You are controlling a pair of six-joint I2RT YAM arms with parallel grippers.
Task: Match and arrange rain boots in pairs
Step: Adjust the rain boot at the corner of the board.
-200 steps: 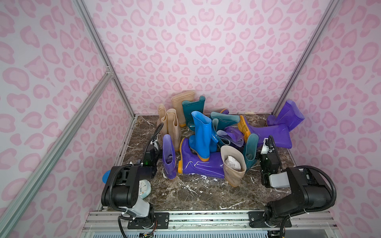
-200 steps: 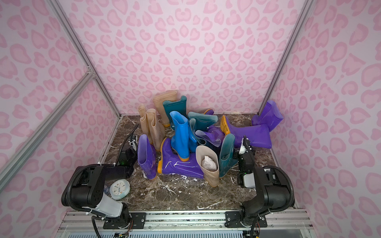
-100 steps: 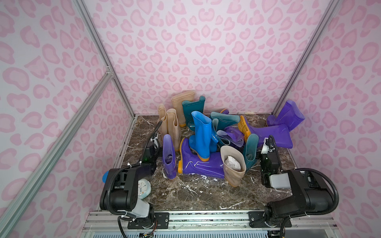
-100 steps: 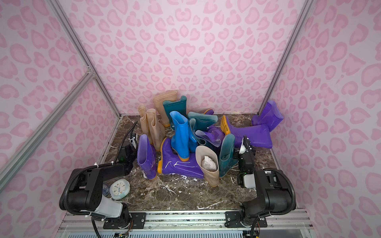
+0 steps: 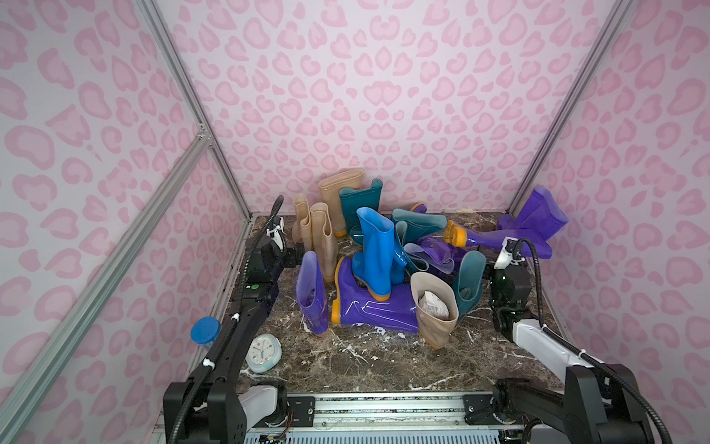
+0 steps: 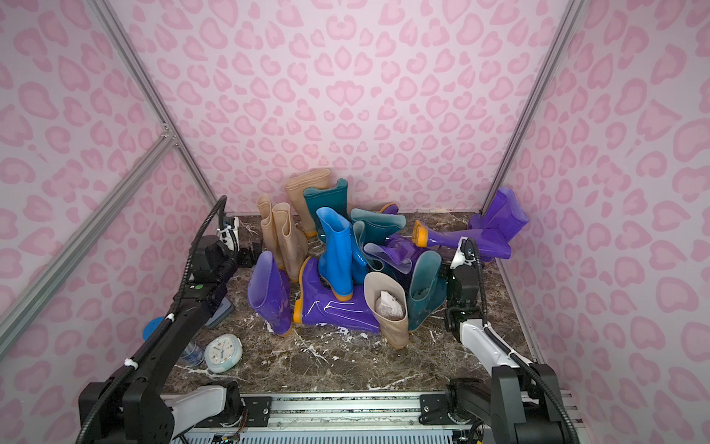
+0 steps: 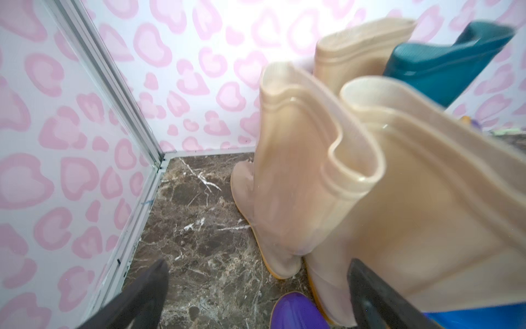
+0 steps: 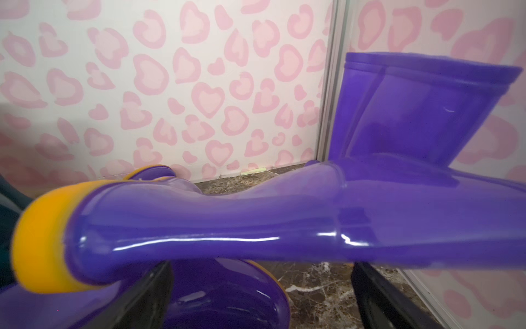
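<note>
Right wrist view: purple boot (image 8: 256, 216) faced.
The purple boot is laid sideways by the right wall (image 8: 427, 25), long axis crosswise just ahead of the right gripper (image 8: 260, 280), whose jaws are spread wide and empty.

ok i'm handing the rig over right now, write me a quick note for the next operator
Left gripper: open, holding nothing, by the two beige boots standing together at the far left.
Right gripper: open, holding nothing, at the purple boot lying near the far right corner.
Boots: the pile is jumbled in the middle; a blue boot stands on a flat purple boot; another beige boot stands in front.
Done: only those two beige boots look paired.
To do: pair the others by colour.
</note>
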